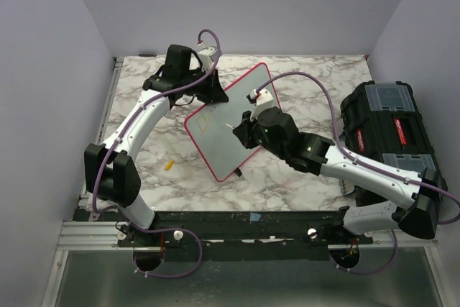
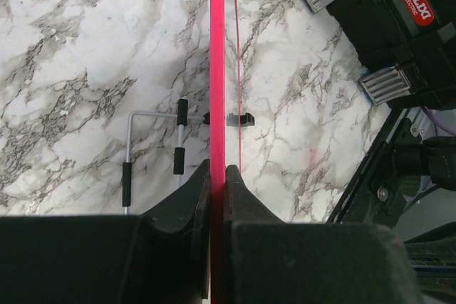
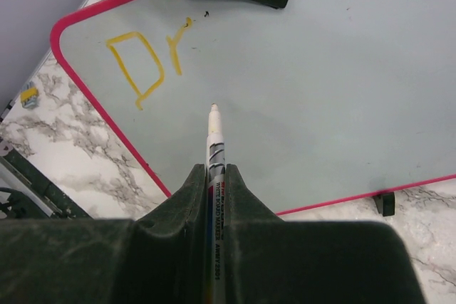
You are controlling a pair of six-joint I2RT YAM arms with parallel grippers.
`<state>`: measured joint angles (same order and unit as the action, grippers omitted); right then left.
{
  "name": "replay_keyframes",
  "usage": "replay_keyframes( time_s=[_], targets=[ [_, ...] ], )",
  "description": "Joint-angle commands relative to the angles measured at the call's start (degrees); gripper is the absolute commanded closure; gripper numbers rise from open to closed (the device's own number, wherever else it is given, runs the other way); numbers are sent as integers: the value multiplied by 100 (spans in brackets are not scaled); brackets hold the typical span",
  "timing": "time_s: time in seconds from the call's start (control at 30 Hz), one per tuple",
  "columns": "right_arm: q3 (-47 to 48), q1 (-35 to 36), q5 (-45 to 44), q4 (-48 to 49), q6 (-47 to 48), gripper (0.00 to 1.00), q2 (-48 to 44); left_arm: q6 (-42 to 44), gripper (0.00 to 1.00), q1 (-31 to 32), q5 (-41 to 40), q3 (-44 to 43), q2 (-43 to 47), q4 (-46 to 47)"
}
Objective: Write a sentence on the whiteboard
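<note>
The whiteboard (image 1: 233,124) is a glossy white board with a red-pink rim, tilted on the marble table. My left gripper (image 1: 213,90) is shut on its far edge; in the left wrist view the rim (image 2: 217,69) runs edge-on between the jaws. The sentence (image 3: 146,62) is only yellow "Dr" near the board's (image 3: 320,90) upper left corner. My right gripper (image 3: 217,176) is shut on a white whiteboard marker (image 3: 214,140). Its tip points at the board face below and right of the letters; I cannot tell whether it touches.
A black toolbox (image 1: 384,134) stands at the right of the table. A small yellow cap (image 1: 169,165) lies on the marble left of the board. A wire stand with black sleeves (image 2: 153,151) and black clips (image 2: 241,118) sit beneath the board.
</note>
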<state>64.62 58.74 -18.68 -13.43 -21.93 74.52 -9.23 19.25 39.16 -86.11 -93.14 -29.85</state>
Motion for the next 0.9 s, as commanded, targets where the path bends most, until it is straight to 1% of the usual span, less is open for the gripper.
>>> replay_keyframes(
  time_s=[0.0, 0.2, 0.37, 0.87],
  targets=[
    [16, -19, -46, -110, 79, 99, -174, 426, 100, 227, -192, 401, -60, -21],
    [-163, -19, 262, 192, 86, 99, -271, 448, 100, 450, -528, 625, 228, 155],
    [-66, -18, 444, 264, 118, 99, -194, 457, 100, 583, -569, 683, 373, 234],
    [388, -23, 63, 345, 53, 99, 264, 480, 100, 624, -821, 776, 430, 311]
  ],
)
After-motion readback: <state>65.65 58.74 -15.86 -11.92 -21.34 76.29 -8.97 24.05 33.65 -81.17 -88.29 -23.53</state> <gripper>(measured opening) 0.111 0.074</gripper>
